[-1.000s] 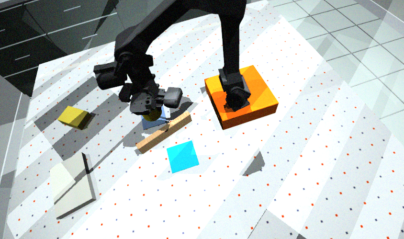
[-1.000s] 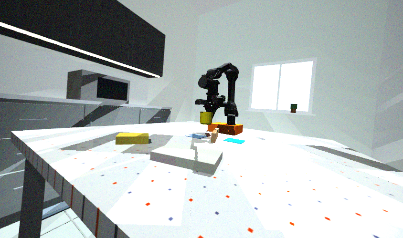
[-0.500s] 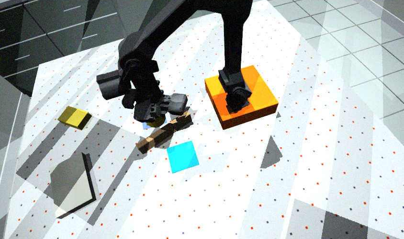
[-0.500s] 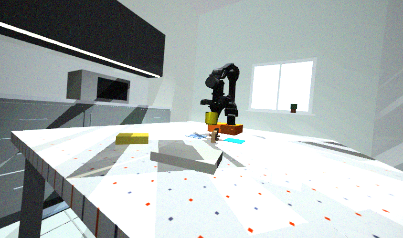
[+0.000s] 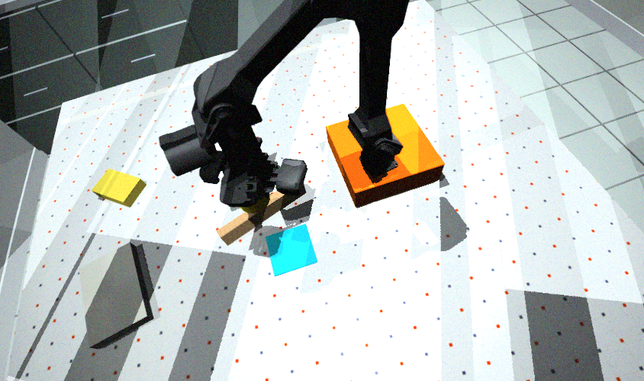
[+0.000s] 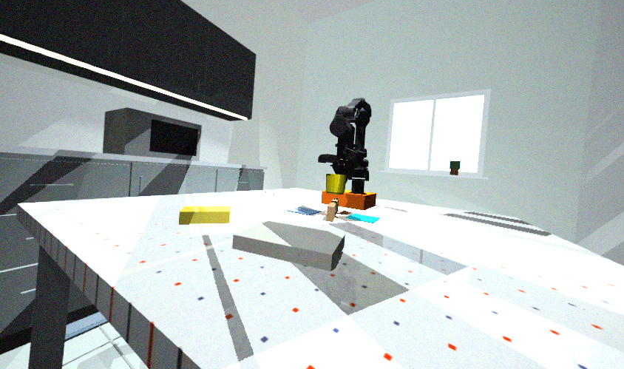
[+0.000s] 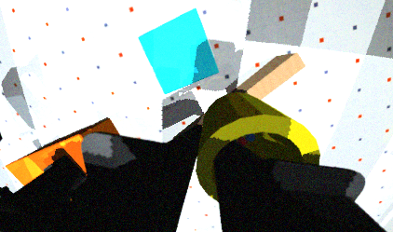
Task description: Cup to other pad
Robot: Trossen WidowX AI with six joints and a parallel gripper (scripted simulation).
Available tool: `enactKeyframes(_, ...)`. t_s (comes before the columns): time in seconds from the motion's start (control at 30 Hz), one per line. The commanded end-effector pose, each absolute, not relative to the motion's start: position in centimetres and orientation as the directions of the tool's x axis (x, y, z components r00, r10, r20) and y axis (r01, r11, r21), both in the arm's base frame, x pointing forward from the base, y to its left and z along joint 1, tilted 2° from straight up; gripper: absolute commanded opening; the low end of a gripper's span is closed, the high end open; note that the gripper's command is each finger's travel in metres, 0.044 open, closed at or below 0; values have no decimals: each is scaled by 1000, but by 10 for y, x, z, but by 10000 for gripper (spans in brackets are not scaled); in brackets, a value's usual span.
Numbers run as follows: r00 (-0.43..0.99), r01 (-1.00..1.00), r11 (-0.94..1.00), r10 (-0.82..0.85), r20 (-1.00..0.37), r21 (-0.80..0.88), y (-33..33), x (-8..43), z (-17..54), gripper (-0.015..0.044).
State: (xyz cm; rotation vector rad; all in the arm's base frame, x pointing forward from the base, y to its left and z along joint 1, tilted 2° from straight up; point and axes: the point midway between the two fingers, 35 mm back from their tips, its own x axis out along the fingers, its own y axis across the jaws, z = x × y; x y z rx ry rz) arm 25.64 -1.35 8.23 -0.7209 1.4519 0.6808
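Observation:
My gripper (image 7: 207,130) is shut on the wall of the yellow cup (image 6: 336,183) (image 7: 304,135), which hangs upright in the air over the wooden bar. A red marble (image 7: 243,141) and a blue marble (image 7: 250,138) show inside the cup. The cyan pad (image 5: 294,253) (image 6: 363,218) (image 7: 172,47) lies bare on the table, beyond the bar from the blue pad (image 6: 303,210). In the top view the arm hides the blue pad and most of the cup.
The wooden bar (image 5: 235,230) (image 6: 331,211) (image 7: 279,75) lies between the pads. An orange block (image 5: 417,139) (image 6: 344,200) is by the arm's base. A yellow block (image 5: 116,186) (image 6: 204,215) and a grey slab (image 5: 111,291) (image 6: 285,243) lie farther off.

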Motion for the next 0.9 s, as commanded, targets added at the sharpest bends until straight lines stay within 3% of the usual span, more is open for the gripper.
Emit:
enactKeyframes(0.0,11,-780,625,-23,-1000,-23,-7,254,82,0)
enactKeyframes(0.87,10,-780,625,-19,-1000,-20,41,245,82,0)
